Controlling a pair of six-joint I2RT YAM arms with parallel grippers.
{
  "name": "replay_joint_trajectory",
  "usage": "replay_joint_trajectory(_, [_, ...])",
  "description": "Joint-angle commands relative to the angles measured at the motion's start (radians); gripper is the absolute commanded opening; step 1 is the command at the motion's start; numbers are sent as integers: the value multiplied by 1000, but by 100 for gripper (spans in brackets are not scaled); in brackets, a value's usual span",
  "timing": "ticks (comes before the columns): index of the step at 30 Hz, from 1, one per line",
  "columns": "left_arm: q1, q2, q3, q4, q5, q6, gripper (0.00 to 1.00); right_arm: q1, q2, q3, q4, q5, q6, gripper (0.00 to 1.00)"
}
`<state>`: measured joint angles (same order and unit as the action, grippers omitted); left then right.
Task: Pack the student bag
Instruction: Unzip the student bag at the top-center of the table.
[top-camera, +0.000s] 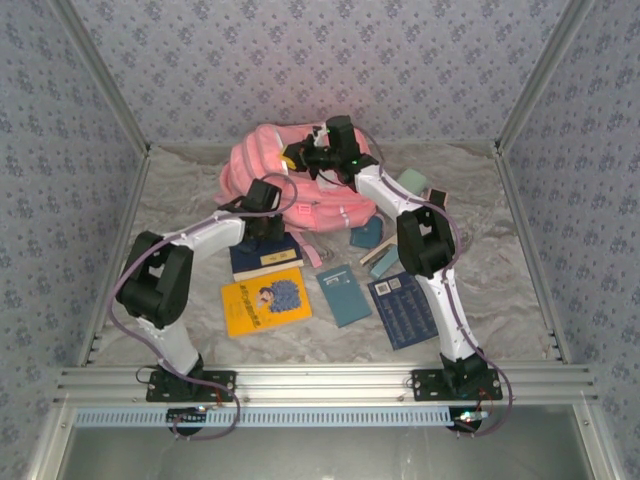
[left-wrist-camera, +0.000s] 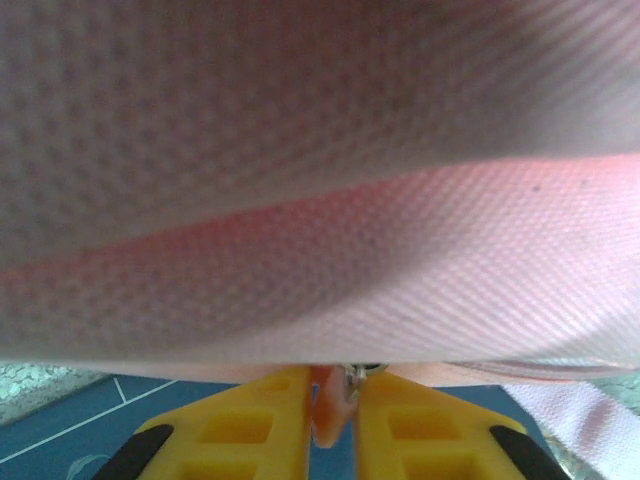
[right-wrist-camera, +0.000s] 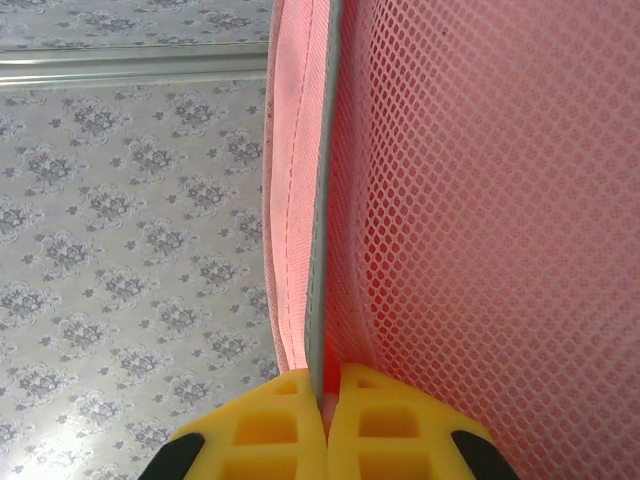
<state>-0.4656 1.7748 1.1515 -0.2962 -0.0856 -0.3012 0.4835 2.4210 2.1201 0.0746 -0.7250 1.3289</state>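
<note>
Student bag (top-camera: 262, 165) may flop shut if right fingers (right-wrist-camera: 300, 398) pinching its rim (right-wrist-camera: 316, 200) or left fingers (left-wrist-camera: 292, 400) pinching its zip tab (left-wrist-camera: 328, 418) slip.

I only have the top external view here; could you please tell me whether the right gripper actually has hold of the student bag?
Observer: Yes. In the right wrist view the right gripper is shut on the student bag, pinching a pink-bound edge with a grey strip beside pink mesh.
Operator: Thank you. And what is the left gripper doing?
Observer: In the left wrist view the left gripper is closed on a small pink tab hanging under the bag's fabric.
Operator: Is it a zip pull?
Observer: Possibly; a small metal piece sits beside the tab, but it is too blurred to tell.
</note>
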Motion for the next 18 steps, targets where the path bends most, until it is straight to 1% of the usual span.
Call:
replay_joint_trajectory(1, [8, 22, 46, -29, -36, 38, 10, -7, -96, -11, 79, -21, 22, 0])
replay_joint_trajectory(5, [15, 7, 45, -40, -36, 64, 0, -12, -101, -28, 78, -23, 12, 0])
replay_joint_trajectory(9, [24, -23, 35, -51, -16, 74, 0, -23, -107, -22, 5, -23, -53, 0])
replay_joint_trajectory(11, [28, -41, 27, -60, -11, 81, 0, -29, -106, 5, -70, -28, -116, 0])
replay_joint_trajectory(13, [41, -58, 18, -71, -13, 86, 0, -33, -108, 50, -193, -23, -211, 0])
replay_joint_trajectory(18, [101, -106, -19, -72, 27, 49, 0, -38, -101, 129, -407, -10, -388, 0])
